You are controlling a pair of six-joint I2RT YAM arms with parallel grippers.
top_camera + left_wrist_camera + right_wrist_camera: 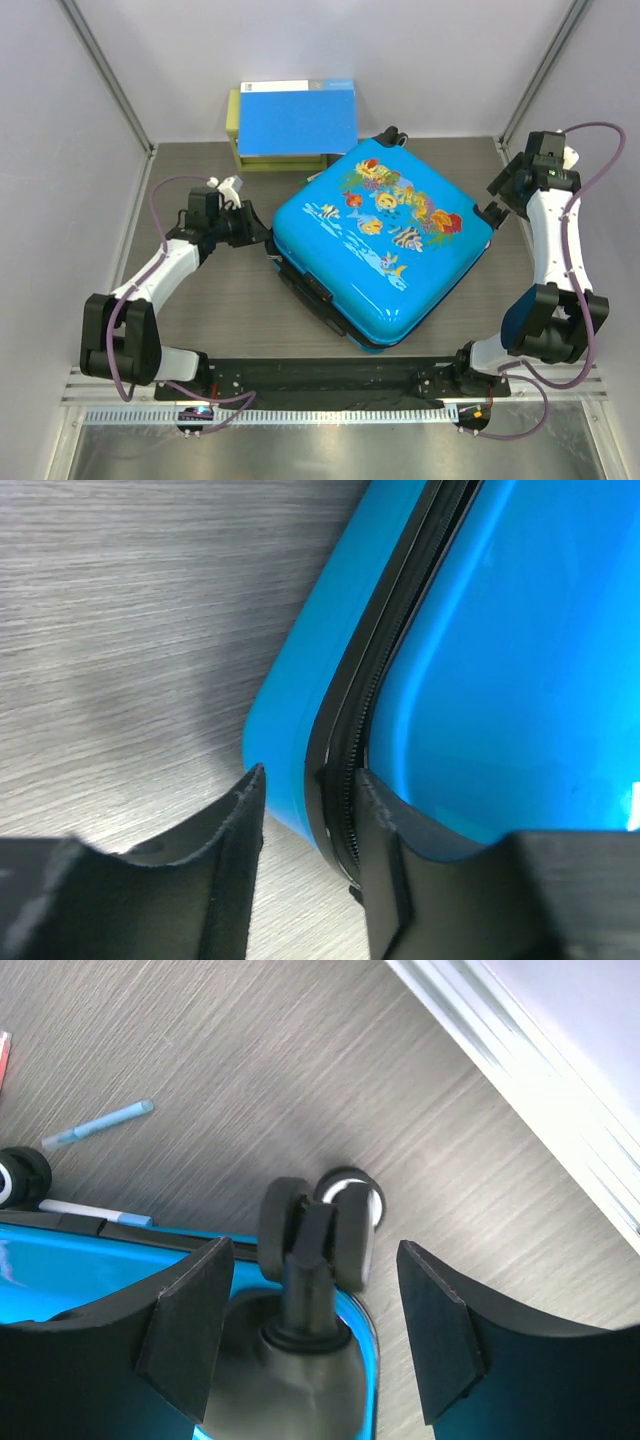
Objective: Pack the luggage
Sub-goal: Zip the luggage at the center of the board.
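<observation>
The luggage (385,250) is a bright-blue hard-shell suitcase with a fish-and-coral print. It lies flat and closed, turned diagonally on the table. My left gripper (258,228) is at its left corner. In the left wrist view the fingers (240,820) stand apart astride the shell's (500,630) corner edge and black zip seam (345,770); the left gripper (305,790) is open. My right gripper (493,205) is at the right corner. The right gripper (312,1250) is open, with a black wheel (345,1220) standing free between its fingers above the blue shell (60,1270).
A flat blue folder (298,118) lies on a yellow-green box (240,150) at the back, close to the suitcase's far corner. Two pens (98,1125) (95,1212) lie on the table beside a second wheel (20,1175). The enclosure wall (540,1070) runs near the right arm.
</observation>
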